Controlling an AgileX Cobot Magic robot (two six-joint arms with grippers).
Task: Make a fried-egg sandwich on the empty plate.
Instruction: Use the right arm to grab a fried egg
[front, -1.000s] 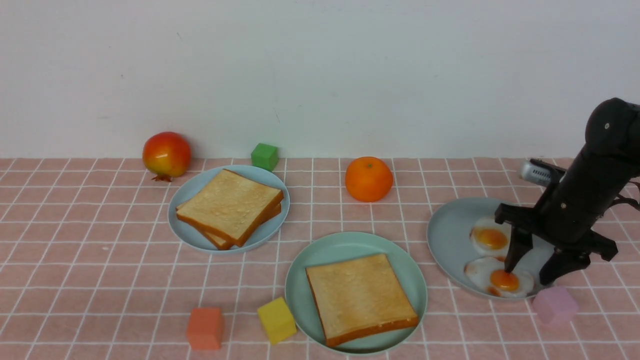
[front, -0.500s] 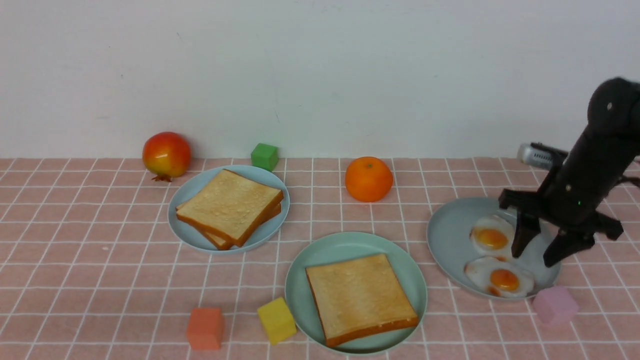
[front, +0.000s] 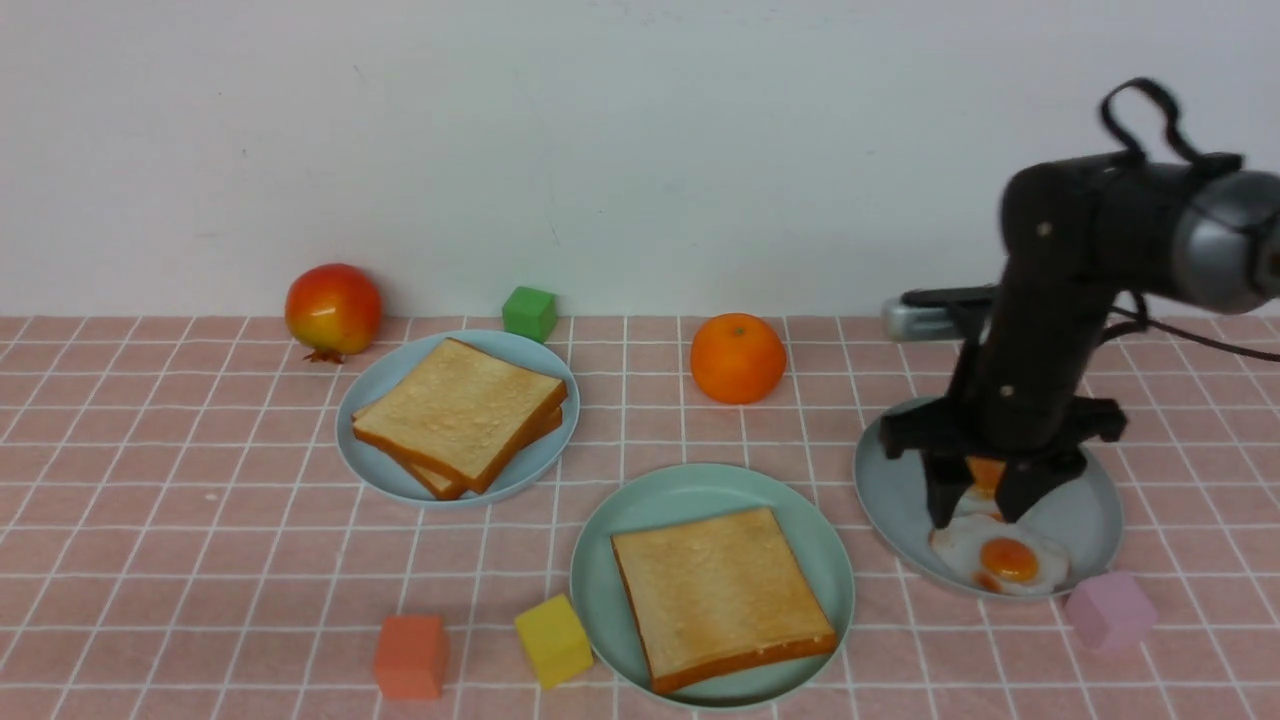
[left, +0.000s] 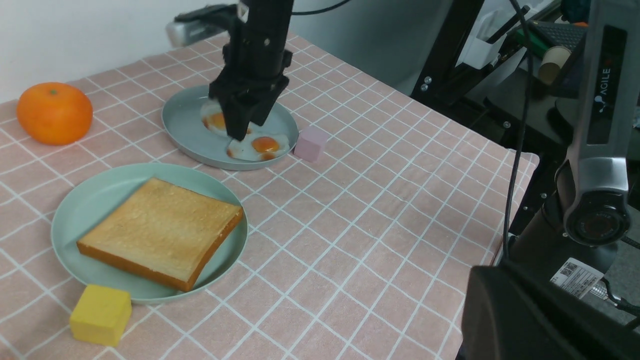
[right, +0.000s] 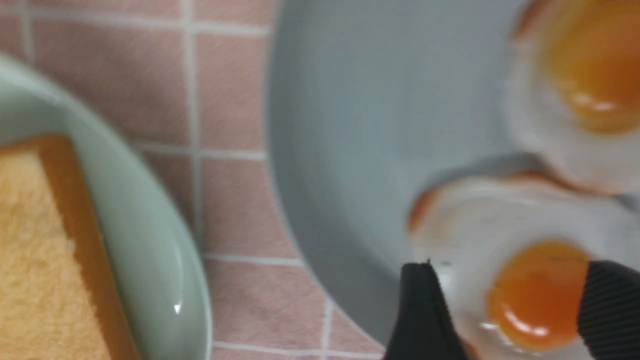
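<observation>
pink checked tablecloth (front: 200, 560), white wall (front: 600, 150); right claw (front: 975, 512) has swung left over the grey-blue round plate (front: 885, 490), jaws wide astride the flat white fried egg (front: 1005, 562); mint-green round plate (front: 690, 485) with toast (front: 720, 590) lies left of it
</observation>
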